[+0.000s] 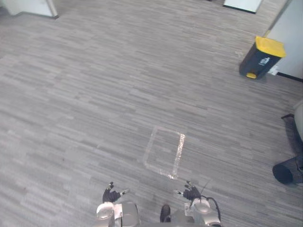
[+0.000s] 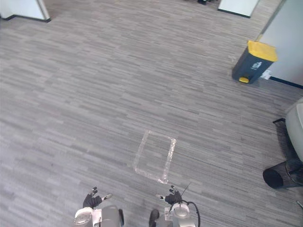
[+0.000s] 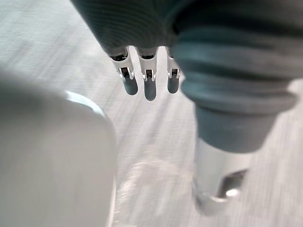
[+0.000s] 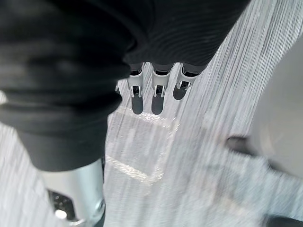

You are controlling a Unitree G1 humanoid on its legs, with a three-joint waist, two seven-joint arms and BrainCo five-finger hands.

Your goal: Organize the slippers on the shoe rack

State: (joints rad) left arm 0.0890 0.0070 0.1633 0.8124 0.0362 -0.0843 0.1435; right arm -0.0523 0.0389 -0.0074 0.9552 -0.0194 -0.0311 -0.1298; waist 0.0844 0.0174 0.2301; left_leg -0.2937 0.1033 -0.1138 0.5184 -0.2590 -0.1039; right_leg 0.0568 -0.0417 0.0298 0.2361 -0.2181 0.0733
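Sorting looks unstarted: left hand (image 1: 111, 194) and right hand (image 1: 191, 193) hang loose-fingered and empty at the frame's bottom, near a taped rectangle (image 1: 179, 153).

floor (image 1: 94, 94): grey, streaked with short lighter and darker strips laid in bands across the whole frame.
tape rectangle (image 1: 179, 153): pale, glossy whitish outline in the lower middle of the frame, with the same grey streaks inside it.
bin (image 1: 258, 64): dark blue-grey body with a small white label, upper right of the frame.
bin lid (image 1: 270, 46): bright yellow.
bin pedal (image 1: 251, 74): yellow.
basket (image 1: 285, 172): black, at the right edge.
wall (image 1: 292, 33): pale grey-white, upper right corner.
panel (image 1: 28, 5): white, upper left corner.
left hand (image 1: 111, 194): dark ribbed cover, silver fingers with dark tips.
right hand (image 1: 191, 193): dark ribbed cover, silver fingers with dark tips.
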